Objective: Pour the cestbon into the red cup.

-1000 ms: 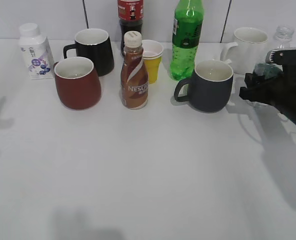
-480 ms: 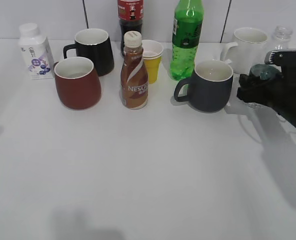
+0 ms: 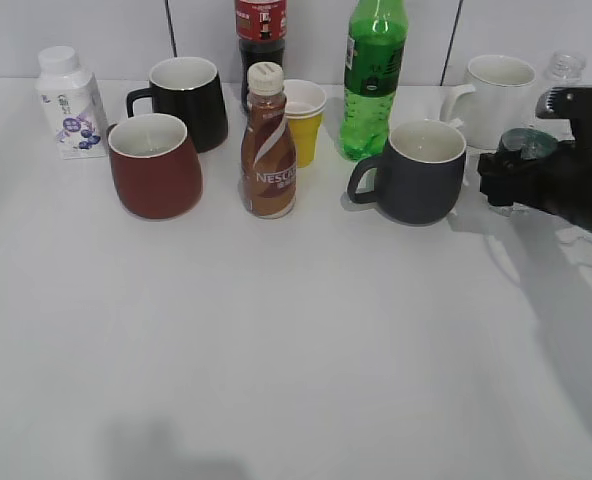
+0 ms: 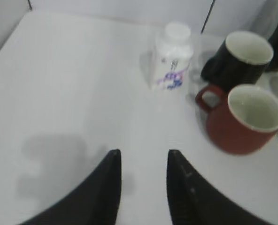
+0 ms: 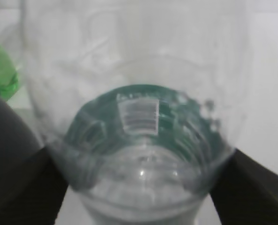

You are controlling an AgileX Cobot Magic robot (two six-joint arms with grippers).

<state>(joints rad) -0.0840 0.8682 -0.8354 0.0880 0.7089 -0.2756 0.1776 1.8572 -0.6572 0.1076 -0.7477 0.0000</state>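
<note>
The cestbon [image 3: 567, 68] is a clear bottle with a dark green label, standing at the far right behind my right arm. In the right wrist view it [image 5: 139, 117] fills the space between the fingers. My right gripper [image 3: 521, 170] [image 5: 139, 192] is open around its lower body. The red cup [image 3: 156, 168] stands at the left, upright, with a white inside. It also shows in the left wrist view [image 4: 242, 122]. My left gripper [image 4: 143, 159] is open and empty over bare table, left of the red cup; it is out of the exterior view.
A black mug [image 3: 191, 100] is behind the red cup and a white milk bottle [image 3: 68, 100] to its left. A brown Nescafe bottle [image 3: 268, 150], yellow cup [image 3: 304, 120], green soda bottle [image 3: 374, 80], blue-grey mug [image 3: 421, 172] and white mug [image 3: 501, 95] lie between cup and cestbon.
My right arm has shifted slightly around the cestbon, which stays in place. The left arm's shadow has slid off the table's left edge.
</note>
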